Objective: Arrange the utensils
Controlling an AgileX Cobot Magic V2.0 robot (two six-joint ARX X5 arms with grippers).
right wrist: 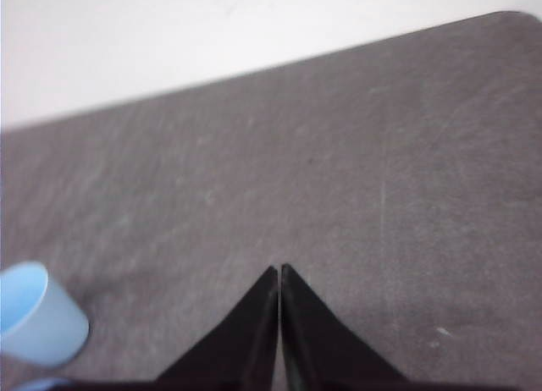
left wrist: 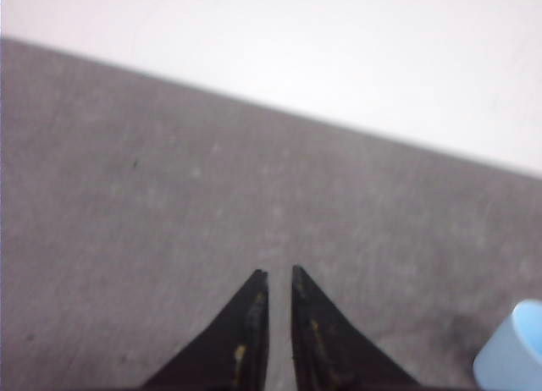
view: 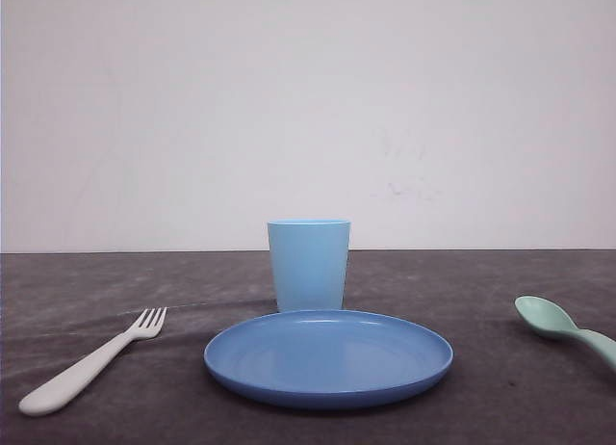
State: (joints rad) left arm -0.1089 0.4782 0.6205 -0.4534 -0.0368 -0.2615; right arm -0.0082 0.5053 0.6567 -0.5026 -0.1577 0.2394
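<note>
**Inspector A:** Start with the desk. What is on it?

**Inspector B:** A dark grey desk (view: 481,406) against a white wall. A round blue plastic plate (view: 328,356) lies at the centre front. A light blue plastic cup (view: 308,265) stands upright just behind the plate.

**Inspector A:** And the utensils?

**Inspector B:** The white plastic fork with the thick rounded handle (view: 91,363) lies left of the plate, apart from it, tines pointing away toward the wall and slightly toward the plate. The pale mint-green plastic spoon (view: 563,328) lies well to the right of the plate, bowl toward the centre, its handle running off the edge of the front view.

**Inspector A:** State of the left hand (left wrist: 276,277)?

**Inspector B:** Its black fingers stand a narrow gap apart, nothing between them, above bare desk. The cup's rim shows near it.

**Inspector A:** The right hand (right wrist: 279,271)?

**Inspector B:** Fingers pressed together to a hairline seam, gripping nothing, over bare desk with the cup off to one side.
</note>
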